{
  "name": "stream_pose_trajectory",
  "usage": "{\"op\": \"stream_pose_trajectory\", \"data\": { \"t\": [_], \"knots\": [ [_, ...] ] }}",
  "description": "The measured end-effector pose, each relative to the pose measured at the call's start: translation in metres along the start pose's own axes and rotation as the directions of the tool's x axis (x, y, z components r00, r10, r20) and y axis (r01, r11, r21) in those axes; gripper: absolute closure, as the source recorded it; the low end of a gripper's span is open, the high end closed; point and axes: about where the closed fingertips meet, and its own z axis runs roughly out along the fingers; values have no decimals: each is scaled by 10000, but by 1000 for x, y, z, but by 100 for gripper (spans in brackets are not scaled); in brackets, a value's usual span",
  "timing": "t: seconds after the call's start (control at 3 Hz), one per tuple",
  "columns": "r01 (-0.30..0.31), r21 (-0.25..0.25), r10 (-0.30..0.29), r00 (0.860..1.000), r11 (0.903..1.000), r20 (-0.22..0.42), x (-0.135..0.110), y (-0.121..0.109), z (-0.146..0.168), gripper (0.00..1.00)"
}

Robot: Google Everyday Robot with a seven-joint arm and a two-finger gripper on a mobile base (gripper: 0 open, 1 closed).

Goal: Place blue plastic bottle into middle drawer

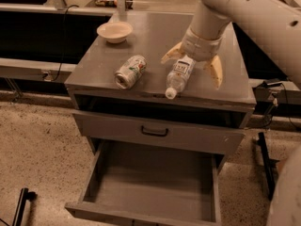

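blue plastic bottle [177, 79], white-capped, pincer [193, 63] spread above

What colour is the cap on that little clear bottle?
White cap, clearest in the camera view; the small clear plastic bottle lies under the open gripper.

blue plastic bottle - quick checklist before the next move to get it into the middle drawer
1. Blue plastic bottle reachable: lies on its side on the cabinet top, cap toward the front edge. Ok.
2. Gripper lined up: over the bottle's far end, jaws spread, one on each side. Ok.
3. Bottle gripped: jaws not closed on it. Not ok.
4. Jaws low enough to close around the bottle: cannot tell.
5. Middle drawer ready: pulled out, nothing seen on its floor. Ok.
6. Can out of the way: lies apart from the bottle. Ok.
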Motion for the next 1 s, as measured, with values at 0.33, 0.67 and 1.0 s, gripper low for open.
{"op": "stream_pose_trajectory", "data": {
  "t": [0.33,0.67,1.0],
  "knots": [
    [412,-219,-409,9991,9989,134,7,-7,23,19],
    [847,-280,-842,9963,9960,197,4,-17,35,41],
    [863,-189,-856,9957,9961,357,-10,-31,35,66]
  ]
}}
